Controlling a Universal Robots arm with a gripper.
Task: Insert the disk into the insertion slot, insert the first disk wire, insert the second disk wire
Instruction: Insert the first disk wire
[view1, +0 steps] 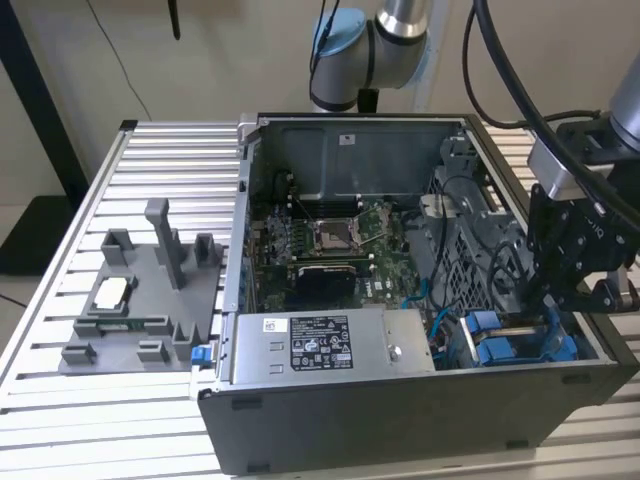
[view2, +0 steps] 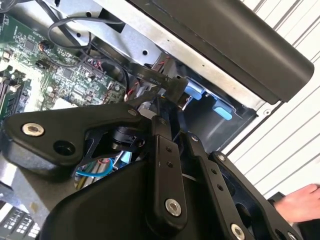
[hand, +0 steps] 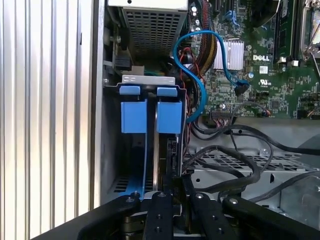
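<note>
1. Looks like a robotics lab or test workshop rather than a home or an office.
2. Has an industrial robot arm (view1: 350, 60) reaching in over a ribbed aluminium table (view1: 150, 160).
3. Keeps a desktop computer case (view1: 400, 420) open on that table, with the motherboard (view1: 330, 240), loose cables (hand: 202, 97) and the blue-railed insertion slot (hand: 134, 117) laid bare.
4. Holds a grey plastic fixture tray (view1: 140, 310) with upright posts beside the case, on the exterior view's left.
5. Backs onto a plain pale wall (view1: 230, 60).
</note>
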